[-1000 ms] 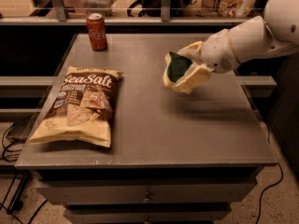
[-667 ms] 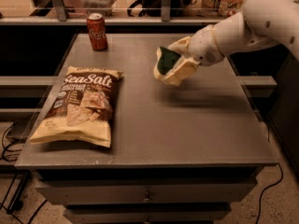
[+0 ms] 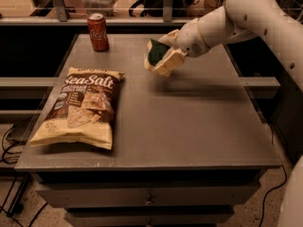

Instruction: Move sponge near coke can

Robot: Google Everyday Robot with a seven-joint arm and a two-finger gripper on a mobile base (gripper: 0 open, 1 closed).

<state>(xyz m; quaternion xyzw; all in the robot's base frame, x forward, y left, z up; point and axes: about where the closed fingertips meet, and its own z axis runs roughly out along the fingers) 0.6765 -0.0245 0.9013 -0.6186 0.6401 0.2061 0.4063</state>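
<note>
Camera view looks down on a grey table (image 3: 189, 126) from its front edge. A white arm (image 3: 246, 13) comes in from the upper right. Its thick upper link slopes away toward the right edge, and its forearm reaches leftward over the far part of the table with the wrist dipped slightly. At its end the pincer (image 3: 160, 60) is clamped on the sponge (image 3: 156, 53), whose dark green face is turned up and to the left, with pale foam beneath. The sponge is held off the surface, and a shadow (image 3: 189, 86) falls on the table to its right. The coke can (image 3: 98, 31) stands upright at the far left corner, well apart from the sponge. A Sea Salt chip bag (image 3: 83, 108) lies flat on the left half of the table.
</note>
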